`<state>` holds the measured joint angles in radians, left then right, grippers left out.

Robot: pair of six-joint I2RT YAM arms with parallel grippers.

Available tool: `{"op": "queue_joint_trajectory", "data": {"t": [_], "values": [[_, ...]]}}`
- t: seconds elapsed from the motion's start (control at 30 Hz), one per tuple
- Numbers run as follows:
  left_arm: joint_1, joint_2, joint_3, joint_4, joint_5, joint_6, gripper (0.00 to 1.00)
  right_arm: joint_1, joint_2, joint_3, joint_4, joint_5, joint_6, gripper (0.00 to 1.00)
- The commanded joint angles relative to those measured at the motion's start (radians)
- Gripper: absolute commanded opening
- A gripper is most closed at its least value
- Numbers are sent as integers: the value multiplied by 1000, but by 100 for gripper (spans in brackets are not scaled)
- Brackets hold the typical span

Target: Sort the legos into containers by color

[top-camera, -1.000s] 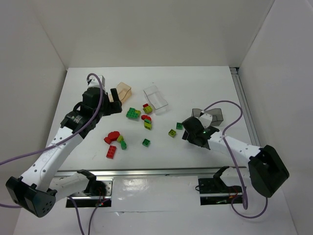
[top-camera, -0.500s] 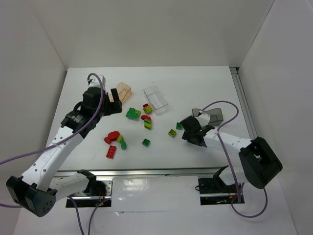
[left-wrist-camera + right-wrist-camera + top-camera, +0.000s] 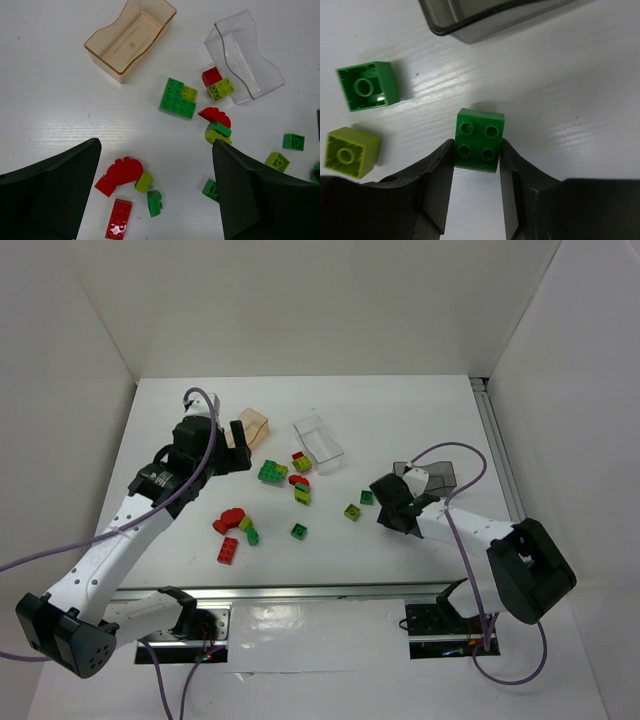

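The right gripper [image 3: 476,152] has shifted slightly beside the dark smoky grey see-through tub [image 3: 443,476] and now clamps a dark green four-stud plastic brick [image 3: 480,139] just short of it, so drop-off looks near. The left gripper [image 3: 156,150] hovers spread wide, well away from the tub.

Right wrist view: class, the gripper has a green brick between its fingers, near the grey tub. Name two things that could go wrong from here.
1. The right gripper seems to pinch only the near half of the green brick with its fingers, so the brick may twist or slip out when lifted.
2. The smoky grey tub lies close ahead. A low carry could knock its wall and push it away.
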<state>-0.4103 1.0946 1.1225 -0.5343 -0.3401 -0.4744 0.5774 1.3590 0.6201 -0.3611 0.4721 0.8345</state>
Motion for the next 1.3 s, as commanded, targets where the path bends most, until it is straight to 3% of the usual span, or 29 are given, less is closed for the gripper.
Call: {"op": "queue_joint_trajectory", "data": {"t": [0.0, 0.17, 0.27, 0.5, 0.77, 0.83, 1.2, 1.27], "values": [[-4, 4, 45, 11, 7, 16, 100, -7, -119, 76, -39, 17, -43, 36], [-4, 4, 54, 11, -2, 5, 100, -7, -239, 164, -154, 74, -67, 36], [-4, 4, 54, 11, -25, -49, 100, -16, -258, 187, -128, 124, -130, 37], [-4, 74, 100, -16, 44, -44, 100, -172, -107, 276, -46, 88, -224, 39], [-4, 87, 105, -35, 44, -46, 100, -336, -51, 251, 102, -12, -273, 40], [-4, 99, 105, -35, 58, -46, 100, -347, -20, 251, 131, -36, -282, 43], [-4, 111, 95, -35, 49, -46, 100, -373, 12, 242, 154, -66, -311, 41], [-4, 111, 95, -35, 49, -46, 100, -373, 12, 242, 154, -75, -311, 46]]}}
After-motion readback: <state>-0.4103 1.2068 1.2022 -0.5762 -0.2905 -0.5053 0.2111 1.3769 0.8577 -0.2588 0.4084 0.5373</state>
